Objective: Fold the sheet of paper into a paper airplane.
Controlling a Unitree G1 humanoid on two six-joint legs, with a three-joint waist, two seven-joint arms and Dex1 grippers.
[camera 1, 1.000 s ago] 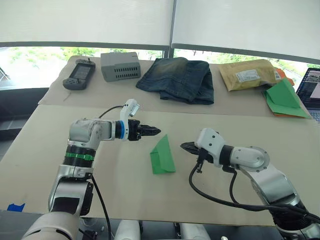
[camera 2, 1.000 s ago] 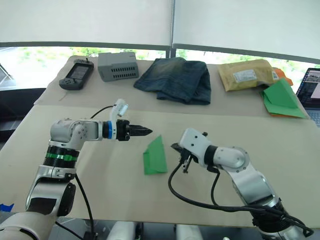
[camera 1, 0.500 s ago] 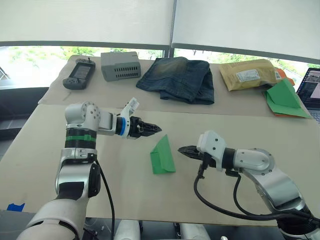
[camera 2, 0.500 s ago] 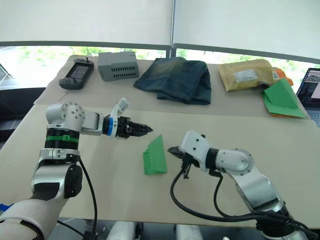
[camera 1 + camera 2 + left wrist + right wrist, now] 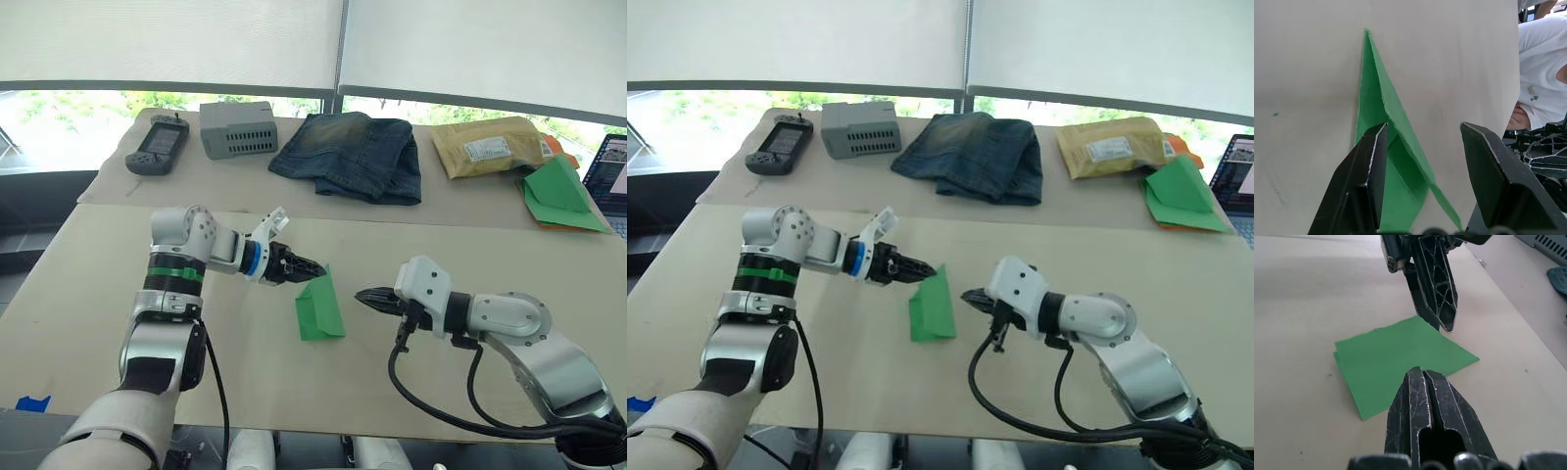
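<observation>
Here, the left gripper [image 5: 315,269], spread wide, straddles the folded sheet of paper [image 5: 318,306], probably to pinch a crease; the right gripper [image 5: 362,295], clenched empty, waits beside it.

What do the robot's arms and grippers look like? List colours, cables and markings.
Both arms are silver-grey metal with black joints. The left arm bears a green band, and a blue ring sits behind the left gripper. The right gripper has a white housing trailing black cables. Fingers are black.
</observation>
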